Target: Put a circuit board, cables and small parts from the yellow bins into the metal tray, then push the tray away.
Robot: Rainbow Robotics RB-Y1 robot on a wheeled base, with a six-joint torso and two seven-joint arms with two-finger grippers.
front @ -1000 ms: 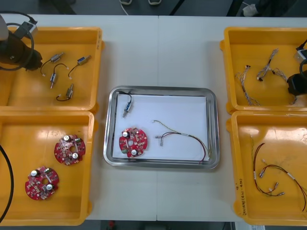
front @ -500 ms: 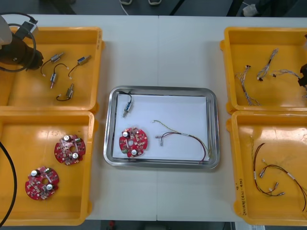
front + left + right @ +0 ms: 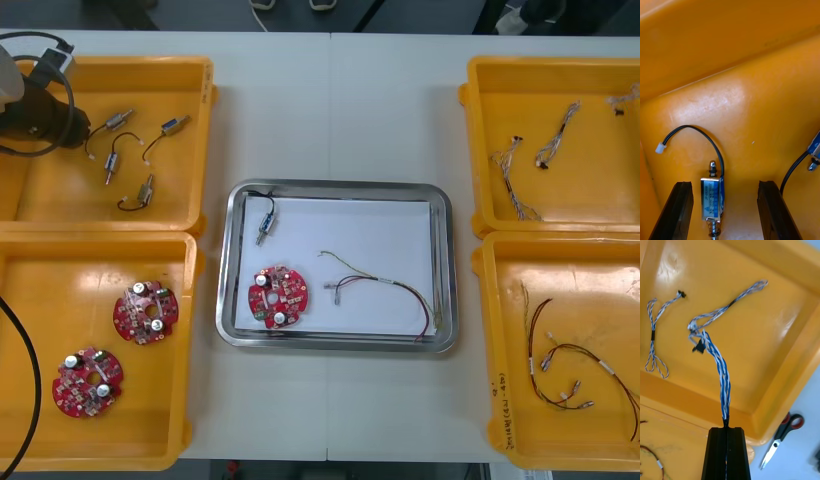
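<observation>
Closest to me, the metal tray [image 3: 340,186] sits mid-tabletop, already holding a circuit board [image 3: 278,296], a red and yellow cable [image 3: 385,285] and a small metal part [image 3: 266,225]. Farther out, my right pincer [image 3: 727,428] is clamped on the middle of a twisted blue and white cable [image 3: 720,371] that trails over the far right yellow bin [image 3: 763,333]. It looks light and floppy, so I expect swinging. My left pincer [image 3: 725,184] stands spread astride a second small metal part [image 3: 712,198] in the far left bin [image 3: 60,200]. That part looks rigid, so I'd pinch its body, not its thin lead.
</observation>
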